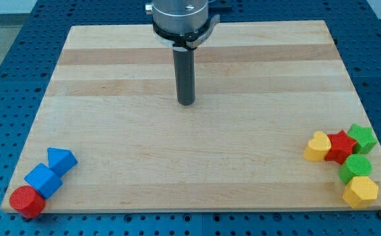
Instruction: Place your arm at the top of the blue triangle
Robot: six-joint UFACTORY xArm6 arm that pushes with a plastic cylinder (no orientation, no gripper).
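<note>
Blue cube (42, 179) and red cylinder (27, 201) grouped bottom left; yellow heart (318, 145), red star (340, 147), green blocks, yellow hexagon (360, 191) clustered at right

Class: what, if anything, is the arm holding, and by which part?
Nothing is held. My tip stands alone mid-board, far from the blue triangle.

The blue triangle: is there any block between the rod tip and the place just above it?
No visible block stands in the way. My tip is over bare board, toward the view's top right of the blue triangle. The blue cube and red cylinder lie beyond the triangle, toward the view's bottom left.
</note>
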